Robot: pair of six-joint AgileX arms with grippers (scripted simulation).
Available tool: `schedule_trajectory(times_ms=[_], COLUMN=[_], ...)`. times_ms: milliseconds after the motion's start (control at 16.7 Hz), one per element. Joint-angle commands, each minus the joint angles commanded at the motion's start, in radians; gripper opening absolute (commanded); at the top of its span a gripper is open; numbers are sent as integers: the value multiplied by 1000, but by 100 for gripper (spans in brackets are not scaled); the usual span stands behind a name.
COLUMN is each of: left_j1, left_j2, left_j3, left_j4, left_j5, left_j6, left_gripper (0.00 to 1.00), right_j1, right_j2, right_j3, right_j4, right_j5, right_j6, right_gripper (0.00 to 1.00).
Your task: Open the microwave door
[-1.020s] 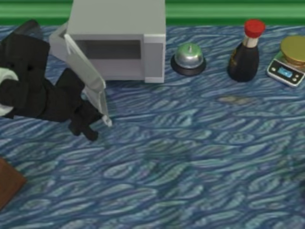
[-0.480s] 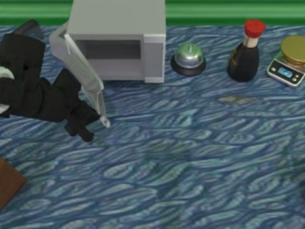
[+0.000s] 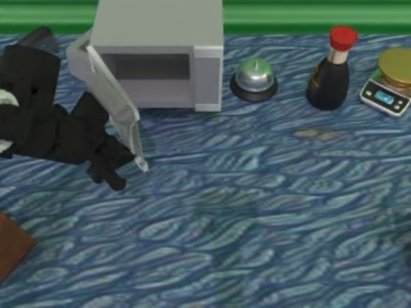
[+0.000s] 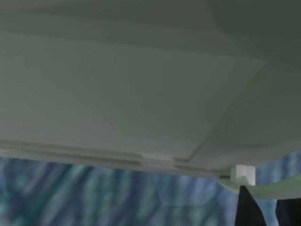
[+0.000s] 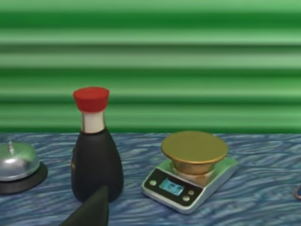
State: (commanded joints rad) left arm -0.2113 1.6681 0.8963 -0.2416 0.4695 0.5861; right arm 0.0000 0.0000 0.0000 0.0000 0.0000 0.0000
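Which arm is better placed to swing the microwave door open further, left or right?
Left. The left gripper sits at the microwave door by its free edge, the door already ajar. The right arm is out of the top view, toward the scale.

No legible text, label, brand or number is showing in any view. The digital scale (image 5: 189, 181) is displaying a lit blue screen (image 5: 170, 187), but its characters are remaining unreadable.
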Motion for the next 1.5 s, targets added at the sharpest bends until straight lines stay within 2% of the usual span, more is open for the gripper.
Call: schedule_trajectory(times_ms=[660, 1200, 1500], left_j1=[0, 34, 38], left_j2=[0, 6, 7], left_j3=[0, 14, 14], left_j4=[0, -46, -52], left_j5=[0, 45, 49], left_j6=[0, 85, 93], left_gripper=[0, 0, 0], right_j1=[0, 0, 0], right_j2=[0, 0, 0], right_j3=[0, 0, 0], right_j4=[0, 0, 0], right_j5=[0, 0, 0], right_j6=[0, 0, 0], right_gripper=[100, 100, 100])
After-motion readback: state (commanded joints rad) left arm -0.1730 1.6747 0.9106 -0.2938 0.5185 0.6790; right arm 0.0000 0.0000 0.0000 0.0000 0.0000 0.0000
